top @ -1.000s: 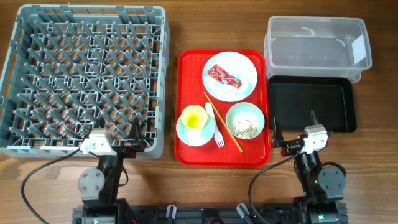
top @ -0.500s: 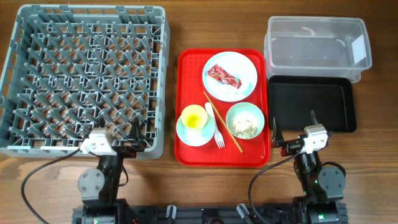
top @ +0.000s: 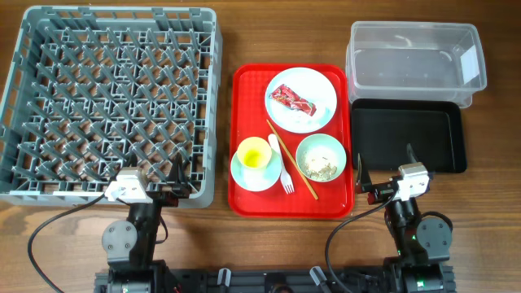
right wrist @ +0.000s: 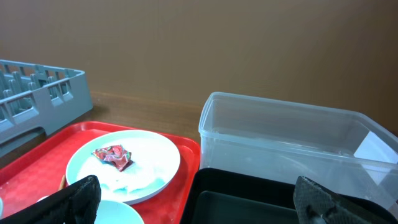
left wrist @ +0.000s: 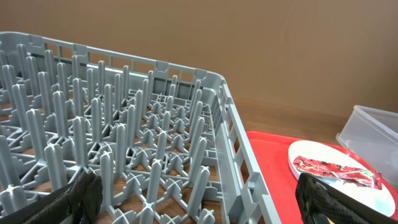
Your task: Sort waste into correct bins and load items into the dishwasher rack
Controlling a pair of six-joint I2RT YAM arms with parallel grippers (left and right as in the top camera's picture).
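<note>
A grey-blue rack (top: 114,106) with a lattice of pegs sits on a brown wood-grain table (top: 488,212). On a bright red tray (top: 252,201) are a white plate (top: 324,88) carrying a shiny red wrapper (top: 292,98) and a white tissue (right wrist: 124,177), a pale mint bowl (top: 299,157) of beige scraps (top: 319,167), a yellow cup (top: 253,153) on a pale saucer (top: 243,181), a white fork (top: 286,184) and light wooden chopsticks (top: 291,159). Alongside are a clear box (top: 415,61) and a black tray (top: 407,134).

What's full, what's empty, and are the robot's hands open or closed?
dishwasher rack, empty
clear box, empty
black tray, empty
white plate, holds red wrapper
mint bowl, holds food scraps
yellow cup, upright, empty
left hand, open
right hand, open
</note>
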